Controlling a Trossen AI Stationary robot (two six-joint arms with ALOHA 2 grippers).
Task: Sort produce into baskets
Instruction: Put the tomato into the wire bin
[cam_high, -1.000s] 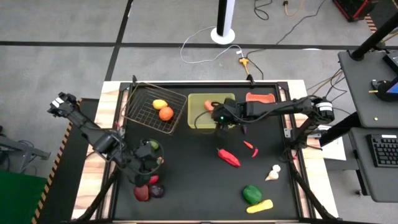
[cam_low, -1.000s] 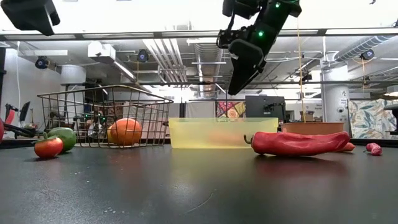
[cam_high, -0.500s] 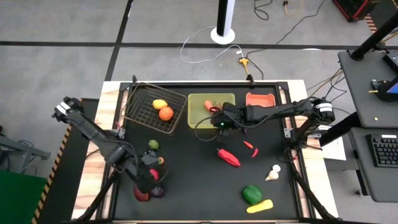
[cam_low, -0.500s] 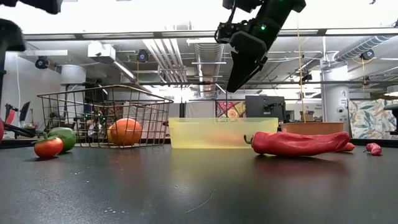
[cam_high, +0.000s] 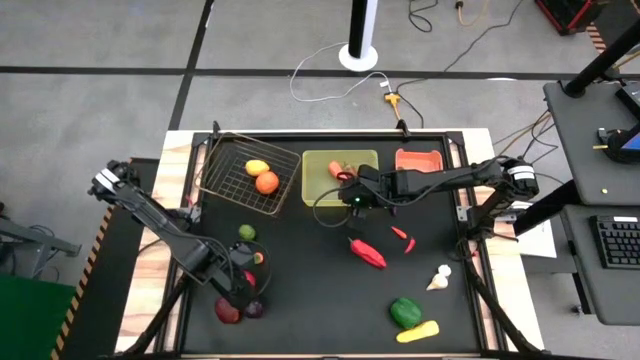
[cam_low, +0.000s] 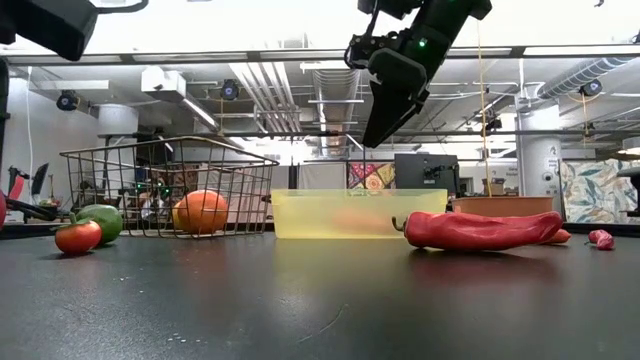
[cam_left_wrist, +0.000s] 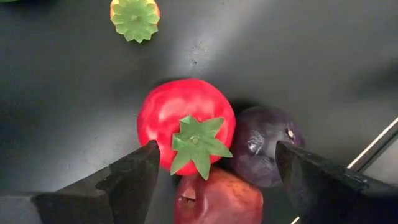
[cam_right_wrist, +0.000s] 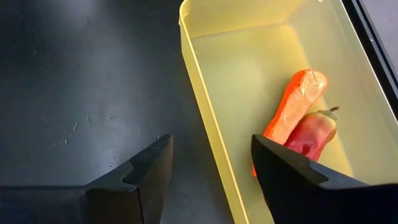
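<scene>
My left gripper (cam_left_wrist: 214, 177) (cam_high: 240, 288) hangs open, pointing down over a cluster at the near left: a red tomato (cam_left_wrist: 185, 124) (cam_high: 228, 312), a purple beet (cam_left_wrist: 264, 146) (cam_high: 254, 308) and another red fruit (cam_left_wrist: 214, 198). Its fingers stand on either side above them, touching none. A small tomato (cam_high: 258, 257) and a lime (cam_high: 246, 232) lie farther back. My right gripper (cam_right_wrist: 211, 168) (cam_high: 352, 196) is open with nothing between its fingers, raised over the near right corner of the yellow-green tray (cam_right_wrist: 211, 106) (cam_high: 338, 178), where a carrot (cam_right_wrist: 292, 102) and a red pepper (cam_right_wrist: 311, 134) lie.
The wire basket (cam_high: 250, 172) at the far left holds a lemon (cam_high: 257, 167) and an orange (cam_high: 266, 182). The salmon bin (cam_high: 418, 158) stands far right. A long red chili (cam_high: 367, 253), small chilies (cam_high: 404, 238), garlic (cam_high: 438, 278), a green pepper (cam_high: 405, 311) and a yellow piece (cam_high: 417, 331) lie loose.
My left gripper has gone down and toward the table's near edge, away from the lime and over the tomato cluster, rolling about its own axis as it went. The lime, covered before, now shows.
</scene>
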